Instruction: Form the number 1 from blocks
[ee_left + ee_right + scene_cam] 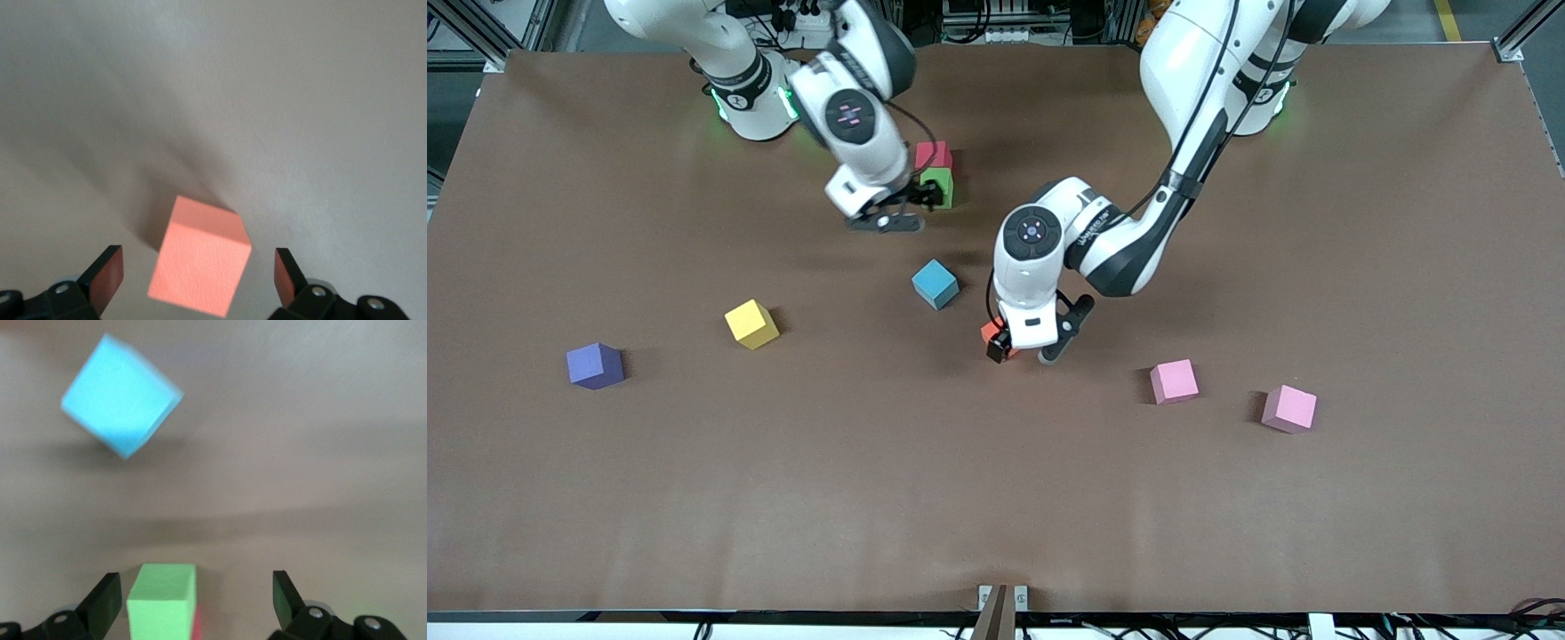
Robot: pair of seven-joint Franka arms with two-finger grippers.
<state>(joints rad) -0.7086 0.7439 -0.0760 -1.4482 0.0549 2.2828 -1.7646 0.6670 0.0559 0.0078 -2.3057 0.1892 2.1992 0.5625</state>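
With red block (934,156) and green block (937,186) adjoining, the right end effector (914,206) moves wide open well above the table; the left end effector (1024,348), wide, is still above the orange block (991,332) on the tabletop (996,498), needing lowering next.

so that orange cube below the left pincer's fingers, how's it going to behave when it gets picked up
The orange cube looks matte and foam-like, so it is probably light and may squash slightly. Its flat faces should stop it rolling, and that surface seems unlikely to slip. It sits skewed below the open left pincer, apart from both fingers, so it may twist square as they close.
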